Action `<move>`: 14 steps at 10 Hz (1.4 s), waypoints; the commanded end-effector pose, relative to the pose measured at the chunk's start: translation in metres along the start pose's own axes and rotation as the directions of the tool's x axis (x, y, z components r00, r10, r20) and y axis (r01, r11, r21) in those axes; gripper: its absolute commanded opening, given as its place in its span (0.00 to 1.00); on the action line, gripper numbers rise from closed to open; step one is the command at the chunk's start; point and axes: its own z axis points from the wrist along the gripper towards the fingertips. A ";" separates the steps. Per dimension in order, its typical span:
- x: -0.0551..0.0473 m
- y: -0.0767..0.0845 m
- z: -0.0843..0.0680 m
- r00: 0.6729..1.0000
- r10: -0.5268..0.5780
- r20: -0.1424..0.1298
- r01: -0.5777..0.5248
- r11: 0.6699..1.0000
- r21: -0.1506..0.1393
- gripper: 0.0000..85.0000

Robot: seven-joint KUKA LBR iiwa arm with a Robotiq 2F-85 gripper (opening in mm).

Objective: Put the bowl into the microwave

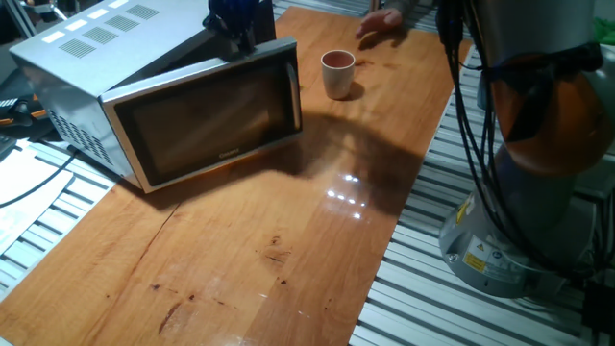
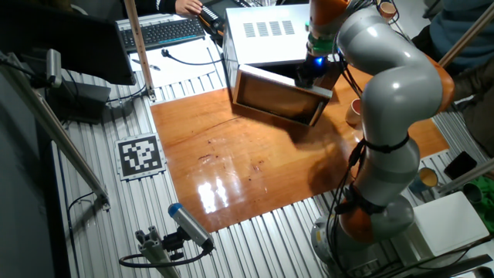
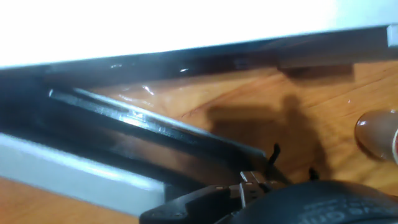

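- The microwave (image 1: 183, 106) is seen standing on the wooden surface (image 1: 288, 250), with vent slots on its top and a dark glass door (image 1: 207, 130).
- In the other fixed view the door (image 2: 282, 100) is shown swung partly away from the microwave body (image 2: 270, 35), so that a gap is opened at the handle side.
- The gripper (image 1: 238, 29) is placed at the top edge of the door, near the handle end; its dark housing is seen touching or just above that edge.
- Whether the fingers are spread or pressed together cannot be told, as they are hidden behind the door edge and blurred in the hand view.
- The bowl (image 1: 337, 73) is seen upright on the surface, outside the microwave, just beside the door's handle side and apart from the gripper.
- In the hand view the bowl (image 3: 378, 134) is glimpsed at the right edge, beyond the door frame.
- A keyboard (image 2: 162, 32) is seen beyond the surface.
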 end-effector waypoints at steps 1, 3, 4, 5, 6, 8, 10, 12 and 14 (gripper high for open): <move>0.019 0.010 0.002 1.000 0.028 -0.004 -0.028 1.000 0.001 0.00; 0.018 0.008 0.004 1.000 0.031 -0.005 -0.030 1.000 0.008 0.00; 0.013 0.003 0.005 1.000 0.019 -0.010 -0.019 1.000 -0.006 0.00; 0.008 0.000 0.004 1.000 0.012 -0.019 -0.012 1.000 -0.009 0.00; 0.005 -0.001 0.003 1.000 0.009 -0.023 -0.009 1.000 -0.008 0.00; -0.008 -0.007 -0.003 1.000 -0.011 -0.025 0.011 1.000 0.002 0.00; -0.018 -0.014 0.003 1.000 -0.023 0.010 0.023 1.000 -0.006 0.00; -0.022 -0.014 0.019 0.999 -0.028 0.038 0.028 0.999 -0.017 0.00; -0.015 -0.011 0.025 0.999 -0.020 0.041 0.022 0.999 -0.025 0.00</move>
